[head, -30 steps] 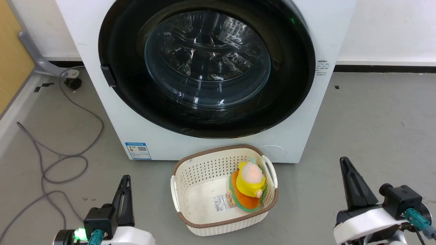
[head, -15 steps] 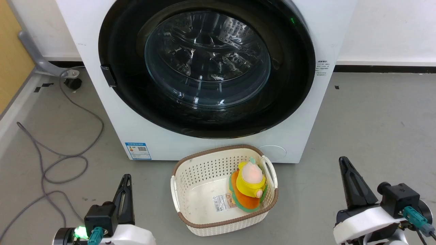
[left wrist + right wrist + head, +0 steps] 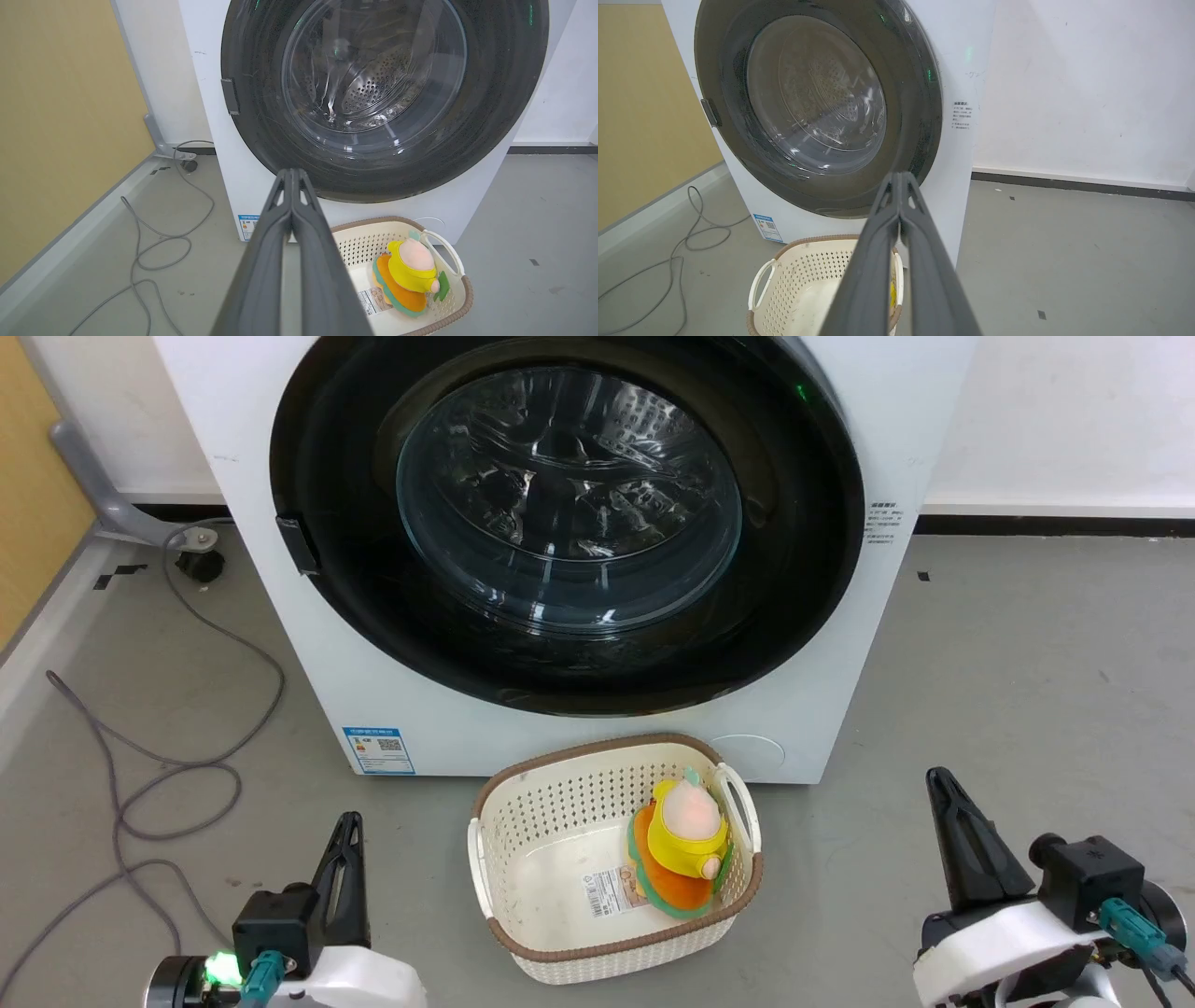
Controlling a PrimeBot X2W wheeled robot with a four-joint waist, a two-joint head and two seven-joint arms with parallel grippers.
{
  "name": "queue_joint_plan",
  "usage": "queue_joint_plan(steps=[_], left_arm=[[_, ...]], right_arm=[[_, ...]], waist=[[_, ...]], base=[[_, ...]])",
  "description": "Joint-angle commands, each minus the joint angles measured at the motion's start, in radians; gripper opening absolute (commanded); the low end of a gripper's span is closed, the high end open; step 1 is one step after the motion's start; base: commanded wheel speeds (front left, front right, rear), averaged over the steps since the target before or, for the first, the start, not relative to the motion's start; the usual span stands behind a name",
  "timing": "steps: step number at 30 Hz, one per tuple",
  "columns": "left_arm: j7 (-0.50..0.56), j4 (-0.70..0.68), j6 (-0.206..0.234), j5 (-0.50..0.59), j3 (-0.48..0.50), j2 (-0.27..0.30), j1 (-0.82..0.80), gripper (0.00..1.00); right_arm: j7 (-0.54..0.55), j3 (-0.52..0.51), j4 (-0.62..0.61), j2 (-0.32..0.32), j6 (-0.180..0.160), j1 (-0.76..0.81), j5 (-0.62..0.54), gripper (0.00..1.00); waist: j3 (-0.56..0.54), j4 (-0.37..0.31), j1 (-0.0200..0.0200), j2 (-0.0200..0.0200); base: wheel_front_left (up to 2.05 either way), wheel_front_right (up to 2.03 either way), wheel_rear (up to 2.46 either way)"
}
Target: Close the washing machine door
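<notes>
Head view: door (image 3: 803, 569) sits flush on the washing machine (image 3: 299, 681), apparently shut. Left wrist view: left tool (image 3: 292, 171) closed, empty, well short of it. Right wrist view: right tool (image 3: 900, 175) closed, empty; door judged heavy and rigid, so press the black rim, not the glass.

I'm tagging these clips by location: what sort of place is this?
Probably a laundry or utility corner: a white front-loading washing machine stands on a bare grey floor, with a cream laundry basket in front of it.
</notes>
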Motion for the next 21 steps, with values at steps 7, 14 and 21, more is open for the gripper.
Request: queue_joint_plan(steps=[7, 14, 21], left_arm=[[0.018, -0.009, -0.011, 0.011, 0.005, 0.0, -0.018, 0.0], [0.03, -0.012, -0.015, 0.013, 0.006, 0.0, -0.021, 0.0], [0.048, -0.017, -0.022, 0.016, 0.007, 0.0, -0.024, 0.0]], right_arm=[[0.019, 0.001, -0.015, 0.003, -0.001, 0.021, -0.017, 0.0], [0.031, 0.001, -0.021, 0.003, -0.001, 0.023, -0.026, 0.0], [0.049, 0.001, -0.031, 0.004, -0.001, 0.027, -0.039, 0.0]], waist=[[0.0, 0.0, 0.0, 0.0], [-0.001, 0.0, 0.0, 0.0], [-0.001, 0.0, 0.0, 0.0]], base=[[0.0, 0.0, 0.0], [0.0, 0.0, 0.0], [0.0, 0.0, 0.0]])
